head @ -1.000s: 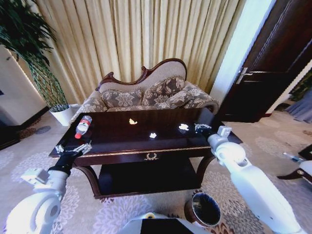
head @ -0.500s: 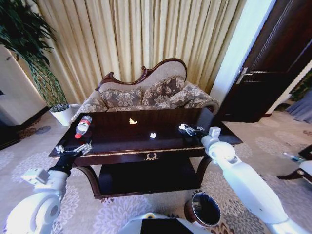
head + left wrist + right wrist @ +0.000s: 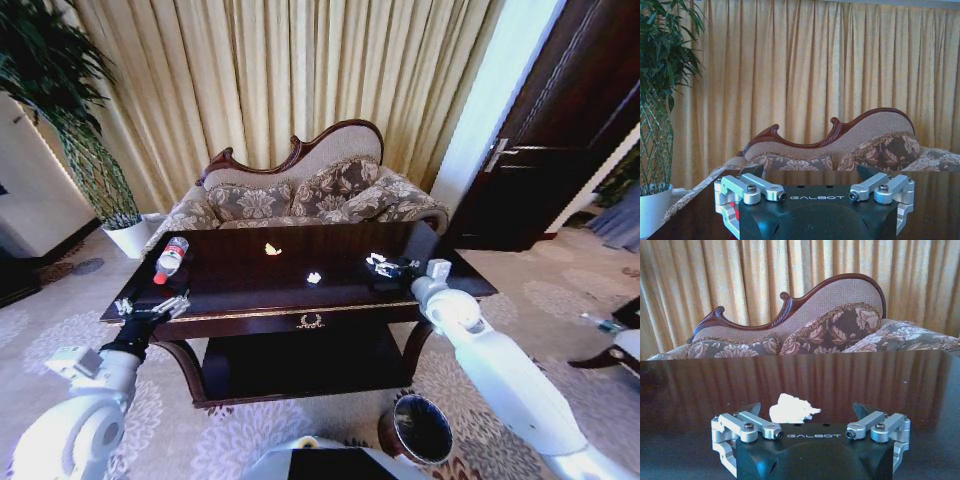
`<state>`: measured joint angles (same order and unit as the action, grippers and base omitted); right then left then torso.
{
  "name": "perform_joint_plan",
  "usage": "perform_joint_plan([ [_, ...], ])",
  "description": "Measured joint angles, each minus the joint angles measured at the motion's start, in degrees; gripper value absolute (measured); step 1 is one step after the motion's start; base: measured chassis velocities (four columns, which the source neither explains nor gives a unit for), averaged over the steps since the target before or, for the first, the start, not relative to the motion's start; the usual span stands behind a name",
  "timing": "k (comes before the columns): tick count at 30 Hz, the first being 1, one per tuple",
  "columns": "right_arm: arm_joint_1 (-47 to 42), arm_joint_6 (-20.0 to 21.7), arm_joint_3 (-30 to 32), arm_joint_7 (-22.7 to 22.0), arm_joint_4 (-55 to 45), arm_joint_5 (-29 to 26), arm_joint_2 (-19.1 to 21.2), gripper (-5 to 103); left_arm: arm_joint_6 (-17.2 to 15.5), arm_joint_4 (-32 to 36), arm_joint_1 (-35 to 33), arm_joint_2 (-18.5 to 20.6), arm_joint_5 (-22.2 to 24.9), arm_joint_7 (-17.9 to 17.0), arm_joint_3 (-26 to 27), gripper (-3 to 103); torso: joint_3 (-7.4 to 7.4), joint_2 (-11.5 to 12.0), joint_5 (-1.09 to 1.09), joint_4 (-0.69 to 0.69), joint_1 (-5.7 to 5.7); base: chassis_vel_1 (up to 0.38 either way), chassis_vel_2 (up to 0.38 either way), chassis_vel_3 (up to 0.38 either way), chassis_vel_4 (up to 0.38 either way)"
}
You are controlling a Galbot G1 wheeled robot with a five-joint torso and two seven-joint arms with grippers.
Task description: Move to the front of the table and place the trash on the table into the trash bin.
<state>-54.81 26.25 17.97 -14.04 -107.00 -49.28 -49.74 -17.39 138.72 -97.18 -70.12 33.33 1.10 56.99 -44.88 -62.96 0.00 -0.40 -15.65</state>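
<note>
The left claw [image 3: 152, 306] rests over the near left corner of the table [image 3: 240, 282], its fingers [image 3: 748, 171] spread apart with nothing between them. Just beyond it on the tabletop lies a clear bottle [image 3: 171, 258] with a red cap. Farther right, well apart from both claws, a yellow-orange paper scrap [image 3: 272, 249] sits toward the far side, and a white scrap [image 3: 314, 277] lies nearer the front edge above the drawer's gold emblem [image 3: 310, 321]. The right claw [image 3: 386, 267] is low over the table's right part, open, with a white crumpled scrap [image 3: 789, 409] lying on the dark surface between its spread fingers [image 3: 862, 410]. On the carpet below the right arm stands the round bin [image 3: 416, 427].
</note>
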Motion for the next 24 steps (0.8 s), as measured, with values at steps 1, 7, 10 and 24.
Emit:
perform_joint_plan([
  [1, 0.0, 0.0, 0.0, 0.0, 0.0, 0.0, 0.0, 100, 0.0, 0.0, 0.0, 0.0, 0.0, 0.0, 0.0, 100, 0.0, 0.0, 0.0, 0.0, 0.0, 0.0, 0.0, 0.0, 0.0],
  [7, 2.1, 0.0, -1.8, -0.2, 1.3, 0.0, -0.1, 100, 0.0, 0.0, 0.0, 0.2, 0.0, 0.0, 0.3, 100, 0.0, 0.0, 0.0, 0.0, 0.0, 0.0, 0.0, 0.0, 0.0],
  [10, 2.9, 0.0, -2.3, -0.2, 2.1, -0.1, -0.3, 100, 0.2, -0.1, 0.0, 0.1, 0.0, 0.0, 0.4, 100, 0.0, 0.0, 0.0, 0.0, 0.0, 0.0, 0.0, 0.0, 0.0],
  [24, 3.1, 0.0, -2.9, 0.3, 3.6, 0.6, -0.6, 100, 0.5, -0.7, 0.4, 0.0, 0.0, 0.1, 0.3, 100, 0.0, 0.0, 0.0, 0.0, 0.0, 0.0, 0.0, 0.0, 0.0],
])
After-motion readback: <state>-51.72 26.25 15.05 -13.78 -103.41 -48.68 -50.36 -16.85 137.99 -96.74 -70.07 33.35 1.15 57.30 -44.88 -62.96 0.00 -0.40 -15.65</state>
